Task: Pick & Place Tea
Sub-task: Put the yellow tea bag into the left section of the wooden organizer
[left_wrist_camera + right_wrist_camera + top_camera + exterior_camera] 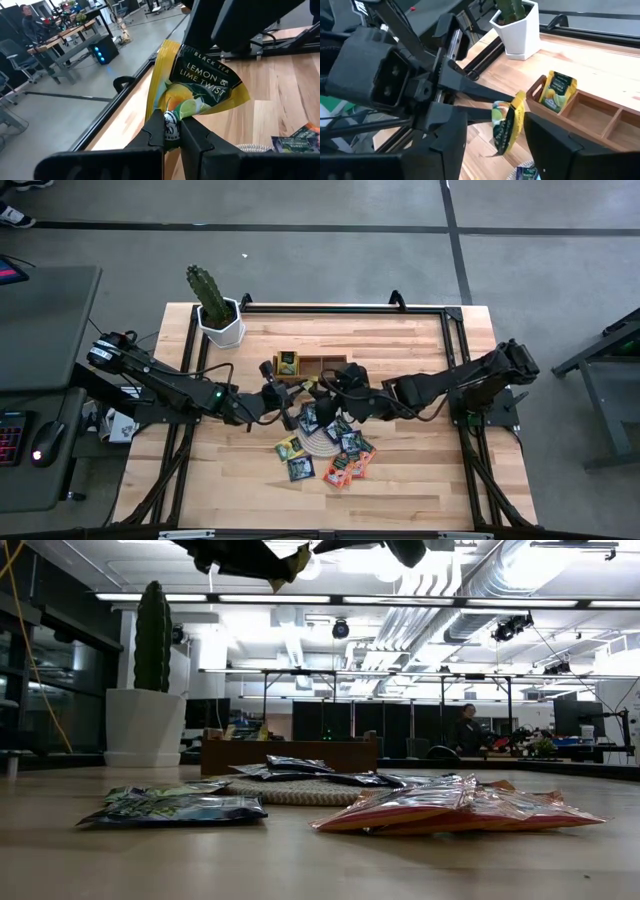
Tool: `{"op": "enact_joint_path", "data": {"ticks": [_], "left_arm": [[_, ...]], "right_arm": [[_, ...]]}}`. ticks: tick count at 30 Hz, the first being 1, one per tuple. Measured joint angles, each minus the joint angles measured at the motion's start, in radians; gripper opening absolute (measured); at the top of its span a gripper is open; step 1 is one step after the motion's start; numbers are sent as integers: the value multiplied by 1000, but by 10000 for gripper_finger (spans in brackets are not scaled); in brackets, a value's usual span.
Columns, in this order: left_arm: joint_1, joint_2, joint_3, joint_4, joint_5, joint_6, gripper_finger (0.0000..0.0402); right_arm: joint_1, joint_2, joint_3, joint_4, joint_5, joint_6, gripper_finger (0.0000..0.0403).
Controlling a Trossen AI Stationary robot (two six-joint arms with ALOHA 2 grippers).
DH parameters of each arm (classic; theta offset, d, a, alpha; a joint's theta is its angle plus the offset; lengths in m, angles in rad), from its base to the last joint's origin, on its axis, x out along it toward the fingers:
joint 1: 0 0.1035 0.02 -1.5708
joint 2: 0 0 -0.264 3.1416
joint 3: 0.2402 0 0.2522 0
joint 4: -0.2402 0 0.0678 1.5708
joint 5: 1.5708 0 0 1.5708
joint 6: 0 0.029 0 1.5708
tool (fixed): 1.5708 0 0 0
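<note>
Orange-red sachets (348, 470) at the near edge, with yellow-green and dark ones beside them: leave alone for now, and likewise those heaped on the woven mat (318, 442) just beyond. Look instead above the mat's far side, at the lemon-lime sachet (200, 85), pinched by its lower edge in the left gripper (172, 125), fingers closed tight on the paper, packet upright and clear of the table. Judge the step as passing it across to the right gripper. Mind the right gripper (502, 135), close against it from the right, fingers part open on either side of the packet and holding nothing. Avoid brushing those fingers, and expect easy twisting from a thin packet held by one edge. Hold still while the right gripper closes on the packet. Do not aim for the tray's left compartment, already holding one yellow-green sachet (557, 90) leaning on its wall, and let the right gripper take hold before opening. Steer clear of the potted cactus (215, 310) farther off to the left.
</note>
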Motion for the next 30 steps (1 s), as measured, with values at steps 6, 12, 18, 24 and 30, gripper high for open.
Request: {"op": "enact_joint_path", "data": {"ticks": [6,12,18,24,30], "left_arm": [[0,0,0,12,1,0,12],[0,0,0,93,21,69,12],[1,0,0,109,20,105,12],[1,0,0,109,17,105,12],[1,0,0,107,17,109,47]], "right_arm": [[-13,0,0,1,-36,14,192],[-24,0,0,2,-53,17,178],[-24,0,0,1,-47,17,138],[-24,0,0,-1,-49,0,50],[-21,0,0,-8,-51,-8,10]]}}
